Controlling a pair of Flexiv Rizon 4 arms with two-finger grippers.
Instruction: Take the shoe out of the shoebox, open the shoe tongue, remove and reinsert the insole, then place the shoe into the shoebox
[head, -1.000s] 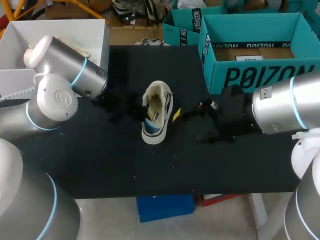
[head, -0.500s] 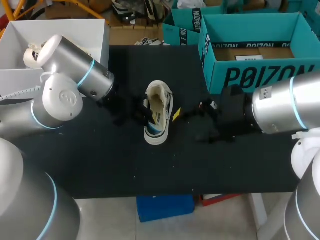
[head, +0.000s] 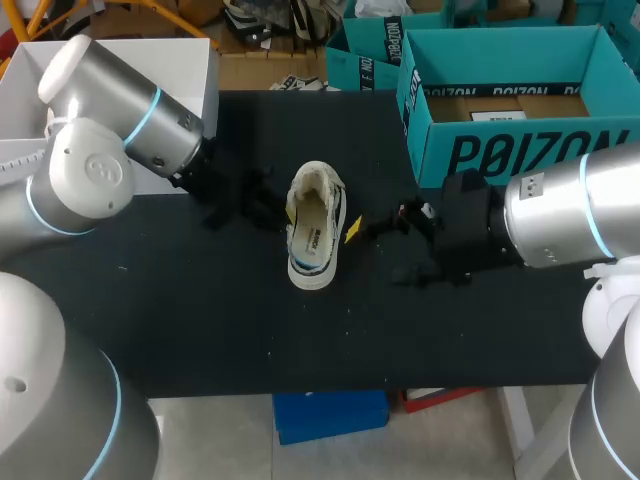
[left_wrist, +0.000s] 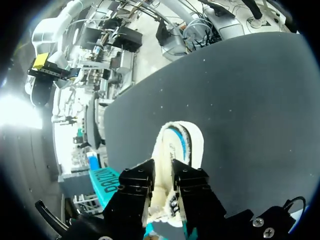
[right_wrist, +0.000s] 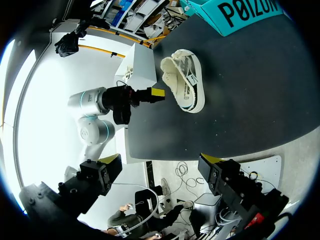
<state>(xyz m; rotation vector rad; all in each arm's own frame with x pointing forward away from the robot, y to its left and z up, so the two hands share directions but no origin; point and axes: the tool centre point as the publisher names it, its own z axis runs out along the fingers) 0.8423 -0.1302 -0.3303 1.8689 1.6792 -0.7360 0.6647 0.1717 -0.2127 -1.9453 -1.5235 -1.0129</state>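
While the shoe (head: 315, 225) stands upright on its sole near the middle of the desk (head: 200, 320), well clear of the teal shoebox (head: 520, 150) at the far right, the take-out step reads as done. Work now looks to sit at the tongue or insole stage. The shoe's fleecy mouth gapes upward and a pale liner shows inside; whether that is the insole, seated, cannot be told. The left end effector (left_wrist: 163, 175) is raised above the desk at the shoe's left flank, with fleece showing right in front of it in its own wrist view. Whether it is clamped on the collar or merely against it cannot be told. The right end effector (right_wrist: 160, 161) hangs just right of the shoe, spread wide with nothing between the yellow tips. Judgement: the left is placed to work on the shoe and the right is holding still. The next move probably calls for the left to come back to the mouth, push the tongue forward, then reach down for the liner's edge. Light shoe; likely to skid or tip unless braced.
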